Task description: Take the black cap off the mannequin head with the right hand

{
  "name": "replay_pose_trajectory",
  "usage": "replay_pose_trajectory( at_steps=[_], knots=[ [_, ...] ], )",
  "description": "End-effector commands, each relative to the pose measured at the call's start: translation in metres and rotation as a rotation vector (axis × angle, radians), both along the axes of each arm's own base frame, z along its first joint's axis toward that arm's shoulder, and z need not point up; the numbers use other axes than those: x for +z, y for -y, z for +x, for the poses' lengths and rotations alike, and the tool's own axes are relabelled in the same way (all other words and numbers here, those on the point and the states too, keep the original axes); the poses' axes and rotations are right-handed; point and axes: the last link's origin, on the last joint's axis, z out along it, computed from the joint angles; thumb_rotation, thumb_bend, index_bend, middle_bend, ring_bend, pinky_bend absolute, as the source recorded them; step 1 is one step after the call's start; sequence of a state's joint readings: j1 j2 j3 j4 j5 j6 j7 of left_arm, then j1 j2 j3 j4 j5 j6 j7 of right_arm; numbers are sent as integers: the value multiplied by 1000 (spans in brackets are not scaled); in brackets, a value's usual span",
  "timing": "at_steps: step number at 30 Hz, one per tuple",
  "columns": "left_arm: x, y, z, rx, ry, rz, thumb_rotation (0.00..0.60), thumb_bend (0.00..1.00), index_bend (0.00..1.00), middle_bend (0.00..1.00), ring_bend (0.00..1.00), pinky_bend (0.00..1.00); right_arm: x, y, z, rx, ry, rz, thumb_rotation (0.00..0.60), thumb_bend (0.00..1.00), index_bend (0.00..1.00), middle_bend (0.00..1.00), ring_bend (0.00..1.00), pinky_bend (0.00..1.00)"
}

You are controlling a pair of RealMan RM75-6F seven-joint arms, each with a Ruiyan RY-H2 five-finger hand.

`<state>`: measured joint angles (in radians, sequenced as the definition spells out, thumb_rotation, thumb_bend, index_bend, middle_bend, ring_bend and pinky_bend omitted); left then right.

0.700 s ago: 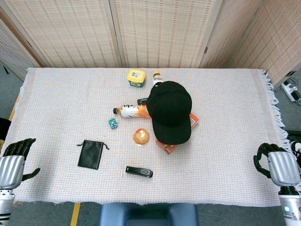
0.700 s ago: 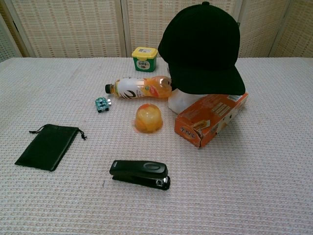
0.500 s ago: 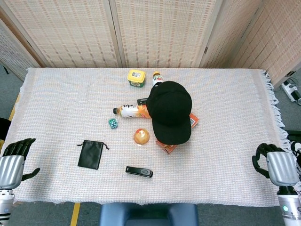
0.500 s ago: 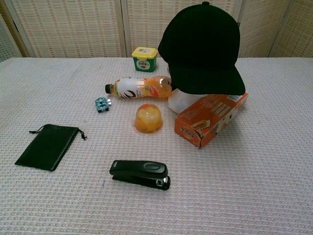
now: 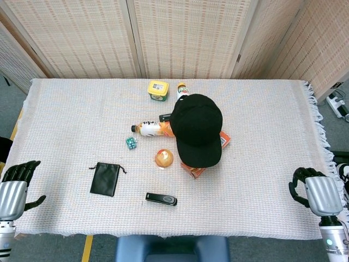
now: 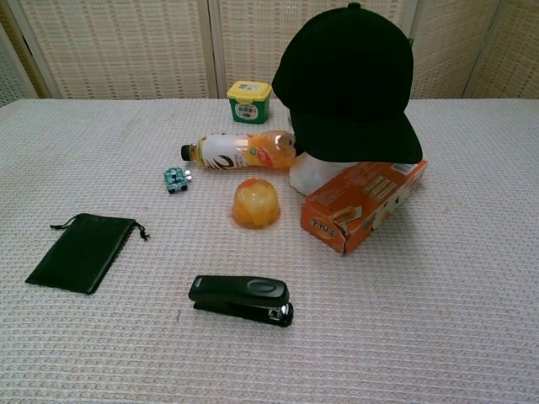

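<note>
The black cap (image 5: 197, 130) sits on the mannequin head near the table's middle, its brim toward the front edge. In the chest view the cap (image 6: 349, 84) covers all but the head's white base (image 6: 313, 175). My right hand (image 5: 316, 191) hovers at the table's front right corner, far from the cap, holding nothing, fingers bent downward. At the front left corner my left hand (image 5: 13, 188) is also empty, its thumb spread from the fingers. Neither hand shows in the chest view.
An orange box (image 6: 362, 202) leans against the head's front. Left of the head lie a juice bottle (image 6: 240, 150), a jelly cup (image 6: 256, 204) and a small teal toy (image 6: 175, 179). A stapler (image 5: 161, 199) and black pouch (image 5: 104, 178) lie nearer; a yellow-lidded jar (image 5: 158, 90) stands behind.
My right hand has crept a little to the left, inward over the table's corner. The left hand and all objects stay where they were.
</note>
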<state>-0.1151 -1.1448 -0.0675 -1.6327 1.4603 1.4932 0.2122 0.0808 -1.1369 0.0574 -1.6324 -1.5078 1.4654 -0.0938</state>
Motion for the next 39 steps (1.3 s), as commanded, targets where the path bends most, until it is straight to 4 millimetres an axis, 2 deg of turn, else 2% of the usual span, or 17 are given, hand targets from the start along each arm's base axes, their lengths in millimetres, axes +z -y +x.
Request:
replay_pose_trajectory(
  at_steps=[1, 2, 4, 7, 9, 10, 12, 13, 14, 18, 21, 29, 34, 39],
  knots=[
    [0, 0, 0, 2, 2, 0, 600, 67, 177, 192, 175, 177, -3, 3, 4, 19, 31, 20, 357, 0, 225, 416, 328, 425],
    [0, 0, 0, 3, 2, -1, 600, 66, 177, 193, 175, 177, -4, 4, 6, 26, 42, 25, 280, 0, 222, 413, 322, 401],
    [1, 0, 1, 3, 0, -2, 600, 67, 177, 193, 175, 177, -7, 7, 10, 45, 67, 38, 187, 0, 216, 408, 316, 370],
    [0, 1, 0, 3, 2, 0, 600, 66, 177, 192, 175, 176, -11, 14, 17, 86, 75, 52, 122, 0, 217, 406, 316, 356],
    [1, 0, 1, 4, 0, 0, 600, 67, 177, 193, 175, 176, -15, 22, 22, 111, 68, 60, 103, 0, 224, 405, 318, 356],
    [0, 0, 1, 5, 0, -1, 600, 66, 177, 192, 175, 176, -17, 27, 25, 125, 62, 60, 111, 0, 230, 405, 324, 356],
    [0, -1, 1, 5, -2, 0, 600, 66, 177, 193, 175, 175, -23, 38, 32, 160, 45, 51, 204, 0, 239, 405, 346, 361],
    [0, -1, 1, 5, -2, -1, 600, 66, 177, 192, 175, 176, -27, 43, 35, 175, 26, 47, 281, 0, 248, 406, 367, 369],
    [0, -1, 1, 3, -2, 0, 600, 66, 177, 192, 175, 176, -31, 47, 38, 188, 20, 46, 329, 0, 258, 407, 382, 376],
    [2, -2, 2, -2, -1, 5, 600, 66, 177, 191, 175, 176, -52, 71, 55, 248, 24, 42, 428, 0, 304, 432, 410, 390],
    [3, -3, 2, -2, -1, 7, 600, 66, 177, 190, 175, 176, -68, 88, 66, 279, 37, 42, 493, 0, 335, 454, 443, 455],
    [6, -4, 3, -5, -2, 14, 600, 67, 177, 188, 175, 176, -103, 113, 93, 364, 90, 34, 528, 0, 406, 630, 628, 699],
    [8, -5, 3, -3, 2, 16, 600, 67, 177, 187, 175, 177, -118, 118, 103, 400, 108, 41, 527, 0, 431, 721, 729, 825],
    [9, -6, 3, -7, 8, 19, 600, 66, 177, 186, 175, 176, -131, 120, 112, 424, 128, 39, 533, 0, 441, 768, 788, 902]
  ],
)
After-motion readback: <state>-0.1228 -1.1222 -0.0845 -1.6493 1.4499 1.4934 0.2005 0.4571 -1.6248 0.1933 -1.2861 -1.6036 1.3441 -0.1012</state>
